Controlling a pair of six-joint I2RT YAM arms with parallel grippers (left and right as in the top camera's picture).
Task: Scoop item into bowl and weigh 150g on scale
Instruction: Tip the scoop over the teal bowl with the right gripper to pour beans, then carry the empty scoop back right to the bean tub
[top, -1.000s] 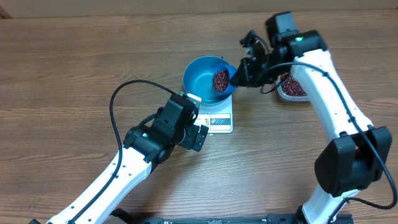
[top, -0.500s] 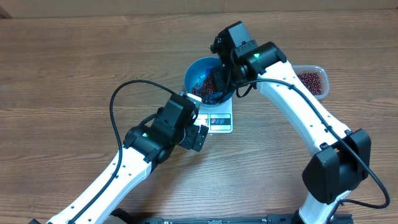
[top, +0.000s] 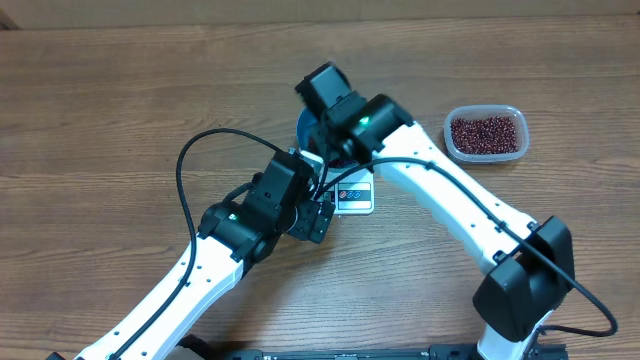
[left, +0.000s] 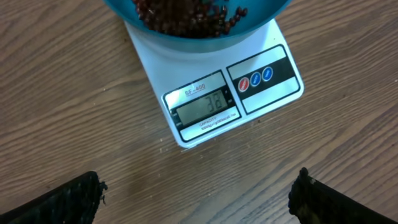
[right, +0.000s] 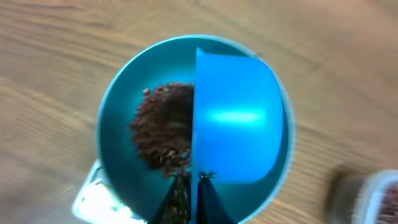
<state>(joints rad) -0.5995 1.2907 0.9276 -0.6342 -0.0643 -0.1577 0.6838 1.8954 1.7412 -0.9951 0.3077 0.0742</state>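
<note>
Right gripper (right: 194, 190), clamped on the scoop (right: 236, 137), has just tipped beans (right: 163, 134) into the bowl (right: 115, 109); your scale (left: 211, 109) shows 38, so scoop again.

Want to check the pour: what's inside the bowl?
A heap of beans lies in the left part of the bowl. The scoop, held over it, covers the right part, so whatever lies beneath it there cannot be seen.

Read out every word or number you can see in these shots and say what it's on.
"38": on the display of the scale.
"SF-400": printed just above that display.
Small print under the display: too small to read.
Symbols on the buttons: too small to read.
</note>
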